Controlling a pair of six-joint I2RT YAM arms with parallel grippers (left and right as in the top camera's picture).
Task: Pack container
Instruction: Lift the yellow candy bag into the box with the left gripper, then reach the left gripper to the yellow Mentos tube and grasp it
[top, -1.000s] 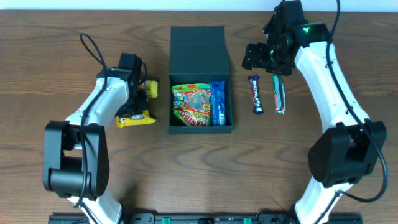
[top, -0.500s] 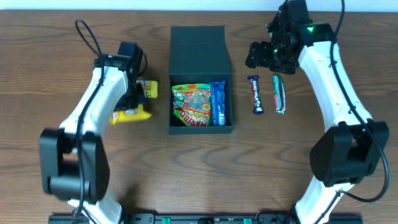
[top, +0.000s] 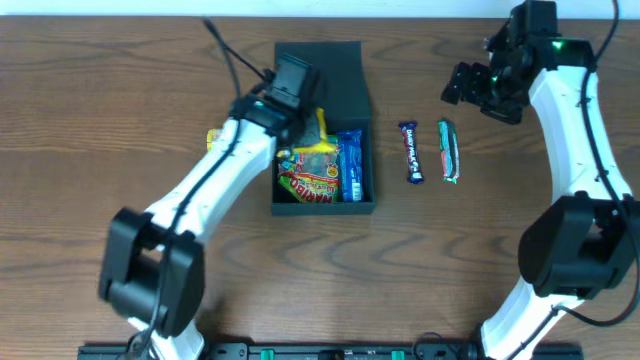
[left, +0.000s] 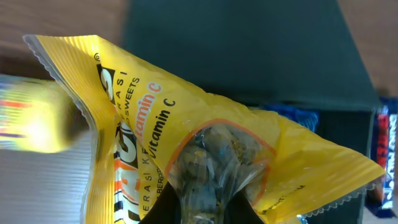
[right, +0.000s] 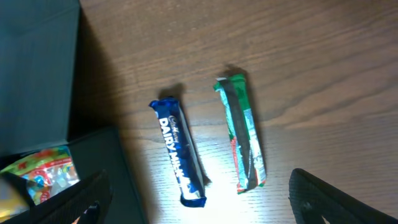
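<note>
- Since a second ago, the left gripper (left: 202, 208) has swung from the worktop (top: 120, 260) left of the container (top: 322, 208) to a spot above its open compartment, carrying a yellow packet (left: 186, 124).
- It is clamped on the packet's lower part, and the crimped end stands clear above the fingers.
- Meanwhile the right gripper (top: 466, 86) has drawn back, further right of the container. Its fingers are spread wide and hold nothing.
- The container itself sits where it did, lid flap (top: 320, 70) laid back on its far side.
- Inside, a red-and-green bag (top: 308, 178) and a blue packet (top: 350, 168) already fill most of the floor.
- To drop cleanly, I judge the packet should come down over the bag, within the walls, and be released low so it does not catch the rim or slide out.
- A second yellow item (top: 213, 138) lies left of the container.
- A blue bar (top: 411, 152) and a green bar (top: 449, 150) lie to its right, unmoved and not yet packed.
</note>
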